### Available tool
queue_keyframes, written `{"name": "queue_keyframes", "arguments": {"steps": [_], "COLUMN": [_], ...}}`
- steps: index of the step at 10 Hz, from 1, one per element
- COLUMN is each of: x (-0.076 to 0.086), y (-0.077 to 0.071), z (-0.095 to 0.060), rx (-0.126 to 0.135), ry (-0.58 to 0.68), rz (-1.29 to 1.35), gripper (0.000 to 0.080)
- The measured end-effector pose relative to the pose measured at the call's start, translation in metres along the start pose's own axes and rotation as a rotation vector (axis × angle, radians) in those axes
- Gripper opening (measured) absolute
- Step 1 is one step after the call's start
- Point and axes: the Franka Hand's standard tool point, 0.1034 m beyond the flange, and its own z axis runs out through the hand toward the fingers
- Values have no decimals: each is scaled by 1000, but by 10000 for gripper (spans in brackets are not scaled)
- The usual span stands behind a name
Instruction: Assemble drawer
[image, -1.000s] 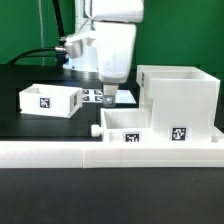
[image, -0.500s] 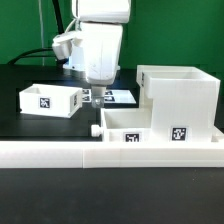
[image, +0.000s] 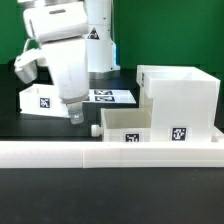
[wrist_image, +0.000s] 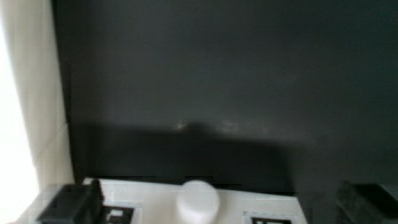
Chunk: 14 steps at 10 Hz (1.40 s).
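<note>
Hiding the near end of the tray (image: 38, 98) at the exterior view's left, the gripper (image: 73, 115) hangs low with its fingers (wrist_image: 71, 205) spread wide and empty over bare black table (wrist_image: 214, 90), while the second tray (image: 130, 125) sits against the tall open-topped casing (image: 180, 95), just behind the rail (image: 60, 152).

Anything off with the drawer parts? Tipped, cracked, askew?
Nothing stands out. The knobbed tray by the box casing and the second tray near the open gripper sit level, with no visible damage.
</note>
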Motion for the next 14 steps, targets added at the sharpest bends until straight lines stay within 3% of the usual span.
{"name": "queue_keyframes", "arguments": {"steps": [5,6,10,14], "x": [31,38,37,63], "y": [0,1,0,4], "z": [30,31,32,44], "rx": [22,24,25,21], "ry": [43,45,46,63], "rz": [43,82,75,79], "gripper": [649,649,649,649]}}
